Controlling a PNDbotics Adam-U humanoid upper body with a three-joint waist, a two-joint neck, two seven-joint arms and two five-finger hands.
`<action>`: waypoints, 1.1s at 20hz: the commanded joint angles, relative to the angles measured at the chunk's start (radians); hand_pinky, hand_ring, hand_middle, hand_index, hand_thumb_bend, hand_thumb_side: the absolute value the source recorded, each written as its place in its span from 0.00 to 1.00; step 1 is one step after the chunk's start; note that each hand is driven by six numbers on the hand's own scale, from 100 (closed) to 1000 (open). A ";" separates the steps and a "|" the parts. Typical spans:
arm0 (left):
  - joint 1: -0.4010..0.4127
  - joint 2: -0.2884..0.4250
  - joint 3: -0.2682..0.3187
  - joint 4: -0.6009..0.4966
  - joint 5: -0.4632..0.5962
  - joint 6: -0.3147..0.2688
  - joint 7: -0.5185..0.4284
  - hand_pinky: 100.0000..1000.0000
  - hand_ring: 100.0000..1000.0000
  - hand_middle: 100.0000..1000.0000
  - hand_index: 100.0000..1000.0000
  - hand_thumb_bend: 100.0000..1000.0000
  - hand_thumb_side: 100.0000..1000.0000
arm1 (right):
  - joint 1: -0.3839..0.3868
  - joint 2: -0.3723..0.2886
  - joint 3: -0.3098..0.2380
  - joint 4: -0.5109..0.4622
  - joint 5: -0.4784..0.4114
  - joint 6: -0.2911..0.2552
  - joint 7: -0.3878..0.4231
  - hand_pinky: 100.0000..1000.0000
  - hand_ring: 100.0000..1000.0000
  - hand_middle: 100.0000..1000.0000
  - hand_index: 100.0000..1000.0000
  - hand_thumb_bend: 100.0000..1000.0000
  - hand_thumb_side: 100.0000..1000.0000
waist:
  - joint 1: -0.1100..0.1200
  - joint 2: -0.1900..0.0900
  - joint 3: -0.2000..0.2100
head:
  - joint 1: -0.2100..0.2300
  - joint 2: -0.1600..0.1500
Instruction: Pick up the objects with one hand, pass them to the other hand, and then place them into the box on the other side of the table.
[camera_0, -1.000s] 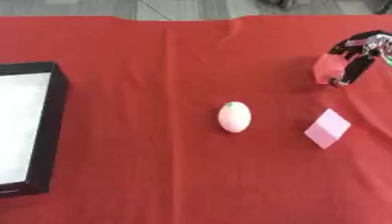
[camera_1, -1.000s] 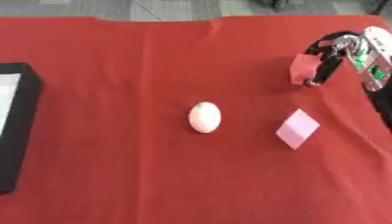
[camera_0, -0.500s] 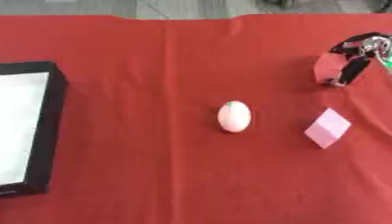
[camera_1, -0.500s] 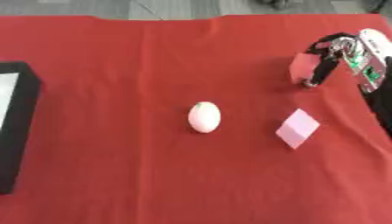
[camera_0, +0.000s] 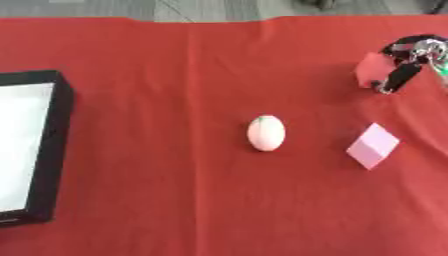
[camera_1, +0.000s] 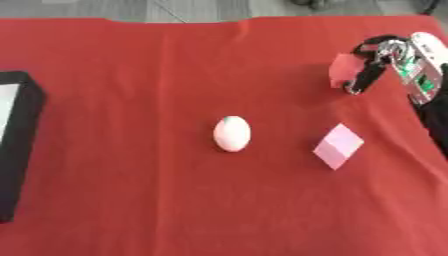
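Objects for our task lie spread over the red tablecloth (camera_0: 131, 200). At our far left sits the black box (camera_0: 48, 150) with its white inside, hard against the view's edge. Near the middle rests a pale pink ball (camera_0: 266, 132), lying free. To its right, apart from it, a light pink block (camera_0: 374, 145) lies turned at an angle. Up at the far right our right hand (camera_1: 385, 60) has its fingers curled round a red block (camera_1: 344, 70), resting on the cloth.
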 joint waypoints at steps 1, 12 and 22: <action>-0.008 0.022 0.001 -0.014 -0.001 -0.003 -0.001 0.87 0.89 0.78 0.72 0.26 0.76 | -0.001 -0.041 -0.014 -0.043 -0.034 0.005 -0.042 0.90 0.84 0.71 0.71 0.00 0.00 | 0.000 -0.030 -0.002 | 0.002 -0.009; -0.024 0.025 -0.001 -0.013 -0.006 -0.003 0.015 0.87 0.90 0.79 0.71 0.23 0.74 | 0.190 -0.018 -0.088 -0.391 -0.347 0.172 -0.379 0.77 0.67 0.63 0.65 0.00 0.16 | 0.013 -0.042 -0.014 | 0.005 -0.010; -0.082 0.140 -0.054 -0.012 -0.017 -0.032 -0.016 0.88 0.91 0.79 0.72 0.25 0.66 | 0.331 0.100 -0.079 -0.688 -0.620 0.218 -0.690 0.71 0.61 0.63 0.64 0.00 0.45 | 0.026 -0.058 -0.014 | 0.011 -0.001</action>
